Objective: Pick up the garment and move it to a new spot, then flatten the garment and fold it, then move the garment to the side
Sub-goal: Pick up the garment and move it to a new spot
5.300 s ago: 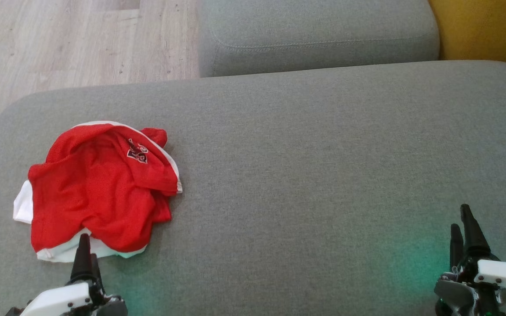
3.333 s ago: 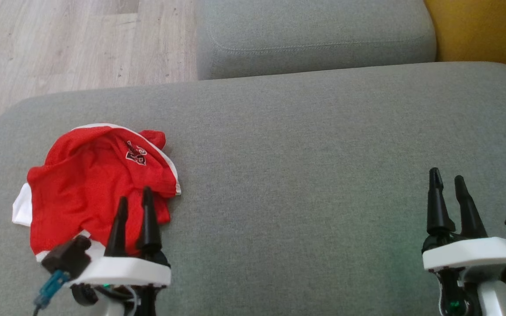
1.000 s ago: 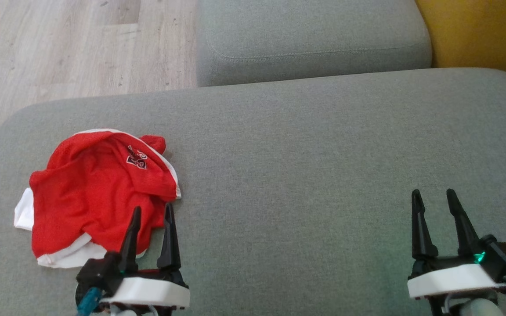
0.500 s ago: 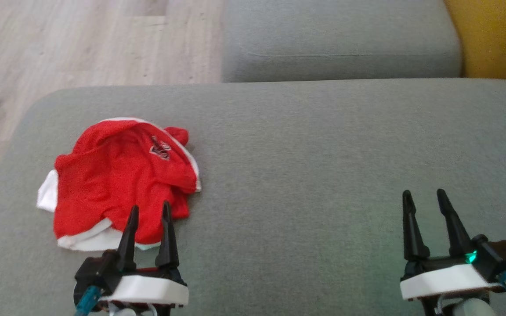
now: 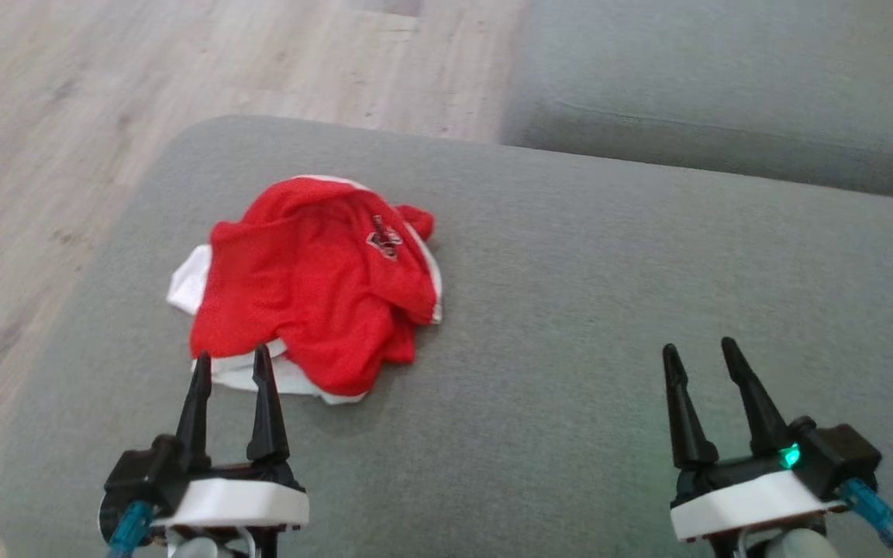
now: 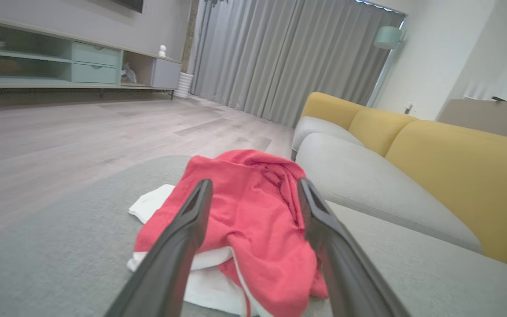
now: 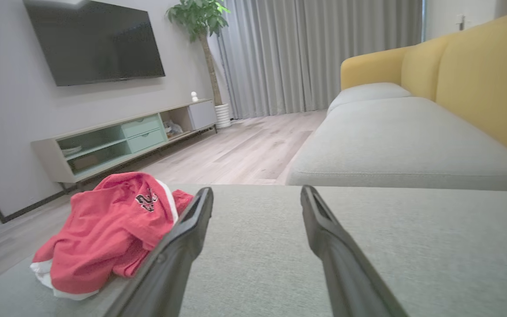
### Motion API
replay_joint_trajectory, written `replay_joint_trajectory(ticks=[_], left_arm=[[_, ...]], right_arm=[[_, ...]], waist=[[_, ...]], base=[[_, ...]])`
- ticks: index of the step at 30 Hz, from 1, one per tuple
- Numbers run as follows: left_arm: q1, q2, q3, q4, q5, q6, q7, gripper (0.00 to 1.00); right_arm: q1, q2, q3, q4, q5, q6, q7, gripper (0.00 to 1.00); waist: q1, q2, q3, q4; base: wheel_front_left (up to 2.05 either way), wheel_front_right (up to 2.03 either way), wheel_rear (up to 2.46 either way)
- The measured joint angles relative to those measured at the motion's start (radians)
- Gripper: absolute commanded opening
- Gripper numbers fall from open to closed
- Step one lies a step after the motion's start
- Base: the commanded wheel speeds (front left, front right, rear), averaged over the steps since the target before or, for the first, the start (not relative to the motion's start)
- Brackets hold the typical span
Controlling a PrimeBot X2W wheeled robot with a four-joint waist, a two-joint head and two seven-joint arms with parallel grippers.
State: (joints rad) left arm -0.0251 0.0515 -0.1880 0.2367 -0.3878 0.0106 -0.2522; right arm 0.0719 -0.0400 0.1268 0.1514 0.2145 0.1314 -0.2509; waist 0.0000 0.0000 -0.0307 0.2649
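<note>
While left fingers (image 5: pixel 195 411) and right fingers (image 5: pixel 681 411) gape empty, the red-and-white garment (image 5: pixel 307 294) lies crumpled.

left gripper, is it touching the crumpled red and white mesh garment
Cannot tell. In the head view the left gripper tips overlap the garment at its white near edge; the left wrist view shows overlap too, no plain gap.

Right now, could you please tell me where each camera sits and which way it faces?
Head view: on the head, facing down at the grey cushion; left jaws and right jaws, open.
Left wrist view: left wrist, facing the red garment past its jaws.
Right wrist view: right wrist, facing across the grey cushion, past its jaws.
Shared: the red garment.
</note>
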Motion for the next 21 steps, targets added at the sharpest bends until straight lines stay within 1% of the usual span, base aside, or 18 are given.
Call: replay_joint_trajectory(ticks=[5, 12, 17, 21], left_arm=[[0.001, 0.000, 0.007, 0.002, 0.001, 0.000, 0.000, 1.00], [0.001, 0.000, 0.020, 0.002, 0.011, -0.001, 0.000, 1.00], [0.001, 0.000, 0.035, 0.005, 0.011, -0.002, 0.000, 1.00], [-0.004, 0.012, 0.012, 0.044, 0.074, -0.022, 0.000, 1.00]], right_arm=[[0.000, 0.000, 0.025, 0.000, 0.006, 0.000, 0.000, 1.00], [0.000, 0.000, 0.028, 0.001, 0.006, 0.000, 0.000, 1.00], [0.000, 0.000, 0.036, 0.007, 0.015, 0.000, 0.000, 1.00], [0.000, 0.000, 0.044, 0.005, 0.014, 0.000, 0.000, 1.00]], waist=[[0.0000, 0.0000, -0.001, 0.060], [0.0000, 0.0000, -0.003, 0.129], [0.0000, 0.0000, -0.002, 0.158], [0.0000, 0.0000, 0.015, 0.150]], base=[[0.00, 0.00, 0.00], [0.00, 0.00, 0.00], [0.00, 0.00, 0.00], [0.00, 0.00, 0.00]])
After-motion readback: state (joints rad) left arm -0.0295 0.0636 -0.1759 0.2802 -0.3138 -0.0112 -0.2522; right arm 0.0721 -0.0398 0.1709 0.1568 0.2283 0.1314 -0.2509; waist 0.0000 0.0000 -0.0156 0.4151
